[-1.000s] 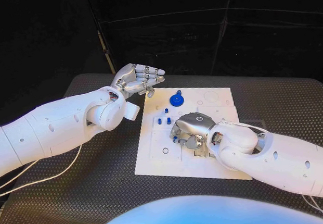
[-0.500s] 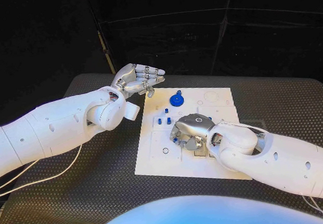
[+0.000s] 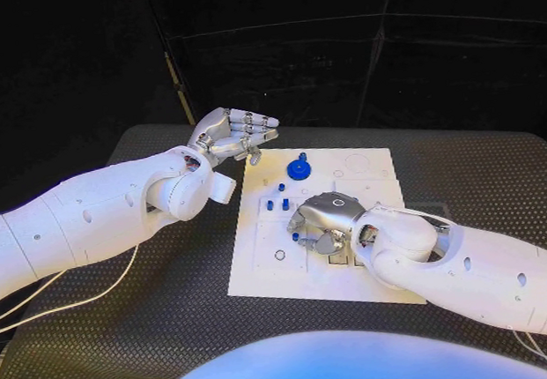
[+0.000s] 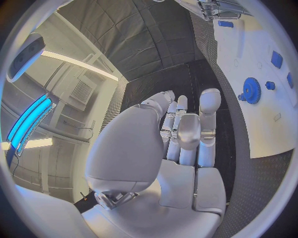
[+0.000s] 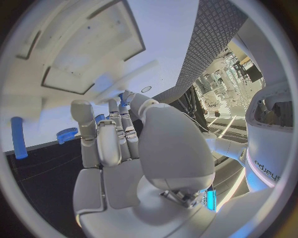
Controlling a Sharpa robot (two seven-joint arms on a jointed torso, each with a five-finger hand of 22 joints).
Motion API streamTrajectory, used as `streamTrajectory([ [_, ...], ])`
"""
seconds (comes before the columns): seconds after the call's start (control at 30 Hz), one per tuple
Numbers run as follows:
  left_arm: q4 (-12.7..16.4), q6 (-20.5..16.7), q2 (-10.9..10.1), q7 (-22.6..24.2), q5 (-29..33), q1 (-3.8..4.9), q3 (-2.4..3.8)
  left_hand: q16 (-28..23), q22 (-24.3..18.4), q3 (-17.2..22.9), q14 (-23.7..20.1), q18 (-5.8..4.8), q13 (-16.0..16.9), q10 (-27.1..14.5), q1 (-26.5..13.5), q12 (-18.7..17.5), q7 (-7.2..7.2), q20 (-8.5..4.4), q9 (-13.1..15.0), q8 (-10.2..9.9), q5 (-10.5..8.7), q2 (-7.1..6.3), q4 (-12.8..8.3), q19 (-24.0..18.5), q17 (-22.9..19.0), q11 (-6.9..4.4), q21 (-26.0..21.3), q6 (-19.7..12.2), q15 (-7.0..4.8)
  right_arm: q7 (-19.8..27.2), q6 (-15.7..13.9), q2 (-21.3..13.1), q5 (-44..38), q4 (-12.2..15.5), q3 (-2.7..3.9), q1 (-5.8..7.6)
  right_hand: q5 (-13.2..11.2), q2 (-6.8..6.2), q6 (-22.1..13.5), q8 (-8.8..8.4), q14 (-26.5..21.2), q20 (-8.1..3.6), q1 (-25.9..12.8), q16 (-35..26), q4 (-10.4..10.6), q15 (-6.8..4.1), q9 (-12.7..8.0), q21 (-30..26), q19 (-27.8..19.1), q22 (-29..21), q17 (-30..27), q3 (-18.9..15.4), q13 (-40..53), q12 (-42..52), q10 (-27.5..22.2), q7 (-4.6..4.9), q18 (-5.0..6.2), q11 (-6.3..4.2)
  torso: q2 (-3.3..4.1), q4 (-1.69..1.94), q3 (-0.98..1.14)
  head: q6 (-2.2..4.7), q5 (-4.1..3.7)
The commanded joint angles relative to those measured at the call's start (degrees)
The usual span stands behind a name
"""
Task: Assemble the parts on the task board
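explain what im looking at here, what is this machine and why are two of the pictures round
It is a robot with two white arms, each ending in a silver robot hand, working at a black table. The square picture comes from a camera on its head, looking down. The two round ones come from fisheye cameras behind each wrist, so each shows that arm's own palm and fingers up close.

On the table lies a white task board with small blue parts, including a blue gear and short blue pegs.

The left robot hand hovers curled at the board's far corner, holding nothing. The right robot hand is down over the board's middle; something blue shows at its fingertips, but I cannot tell whether it grips it.
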Motion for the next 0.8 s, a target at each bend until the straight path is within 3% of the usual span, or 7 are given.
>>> streamTrajectory([
  [0.03,0.0,0.7,0.0,0.1,0.3,0.08,0.08,-0.4,-0.1,0.2,-0.3,0.56,0.0,-0.3,-0.7,-0.3,0.39,-0.01,-0.1,-0.2,-0.30,0.06,0.0,-0.5,-0.1,0.14,-0.4,-0.2,0.13,0.3,-1.6,0.0,0.4,0.0,-0.04,0.00,-0.3,-0.07,-1.2,-0.29,1.9,0.00,-0.4,-0.5,0.0,0.51,0.0,-0.8,-0.6,-1.1,-0.7,-0.6,0.0,-0.2,-1.2,-0.08,0.75,0.10,0.00,0.02,-0.01,0.00,-0.03],
  [0.3,-0.1,0.8,0.0,0.0,0.3,0.08,0.08,-0.4,-0.1,0.2,-0.3,0.57,0.0,-0.3,-0.7,-0.3,0.39,-0.01,-0.1,-0.2,-0.31,0.05,0.0,-0.5,-0.1,0.15,-0.4,-0.2,0.13,1.4,-5.3,-1.1,1.0,1.2,-0.03,-0.01,-0.2,0.02,-1.3,-0.16,1.8,0.03,-0.5,-0.7,0.0,0.50,0.1,-0.9,-0.6,-1.2,-1.2,-0.9,0.1,0.1,-1.4,-0.15,0.76,0.06,0.00,0.02,0.05,0.00,-0.12],
  [0.4,-0.1,0.9,-0.1,0.0,0.3,0.08,0.08,-0.4,-0.1,0.2,-0.3,0.57,0.0,-0.3,-0.7,-0.3,0.39,-0.01,-0.1,-0.2,-0.31,0.05,0.0,-0.5,-0.1,0.15,-0.4,-0.2,0.13,1.6,-6.8,-3.3,1.5,3.4,-0.01,-0.01,-0.1,0.06,-1.2,-0.10,1.7,0.02,-0.6,-0.9,0.0,0.49,0.1,-1.0,-0.6,-1.3,-1.3,-1.0,0.1,0.2,-1.3,-0.17,0.78,0.03,-0.03,0.04,0.06,0.00,-0.32],
  [0.53,-0.2,0.9,-0.3,-0.1,0.3,0.08,0.08,-0.4,-0.1,0.2,-0.3,0.57,0.0,-0.4,-0.7,-0.3,0.39,0.00,-0.1,-0.3,-0.31,0.04,0.0,-0.5,-0.1,0.16,-0.4,-0.2,0.14,0.4,-7.2,-7.0,4.6,6.6,0.15,0.19,-0.1,-0.16,-1.1,-0.01,1.7,-0.02,-1.0,-1.0,0.1,0.41,0.2,-1.1,-0.6,-1.5,-1.6,-1.7,0.2,0.9,-1.1,-0.24,0.81,-0.05,-0.08,-0.25,-0.02,0.00,-0.66],
  [0.67,-0.4,0.9,-0.4,-0.1,0.3,0.08,0.07,-0.4,-0.1,0.1,-0.4,0.57,0.0,-0.4,-0.8,-0.4,0.41,0.02,-0.1,-0.3,-0.32,0.02,0.0,-0.5,-0.2,0.18,-0.5,-0.2,0.16,-2.9,-4.7,-10.4,10.5,8.1,2.14,2.01,0.0,-0.83,-2.7,-0.17,1.5,-0.08,-2.4,-1.6,0.7,0.33,0.1,-2.3,-1.1,-3.2,-2.6,-4.9,0.2,1.8,-2.8,-0.49,1.02,-0.23,-0.15,-0.62,-0.05,0.00,-1.32],
  [0.8,-0.5,1.0,-0.2,-0.1,0.3,0.08,0.07,-0.5,-0.2,0.1,-0.4,0.59,0.0,-0.5,-1.0,-0.4,0.43,0.05,-0.1,-0.3,-0.35,-0.01,0.1,-0.6,-0.3,0.21,-0.6,-0.3,0.19,-3.9,-2.8,-12.7,12.4,8.6,3.81,3.75,0.0,-0.99,-3.6,-0.12,1.5,-0.22,-2.5,-1.7,0.9,0.17,0.2,-2.8,-1.1,-3.7,-2.8,-7.7,0.3,2.8,-3.7,-1.00,1.05,-0.43,-0.19,-0.45,-0.09,0.00,-1.84],
])
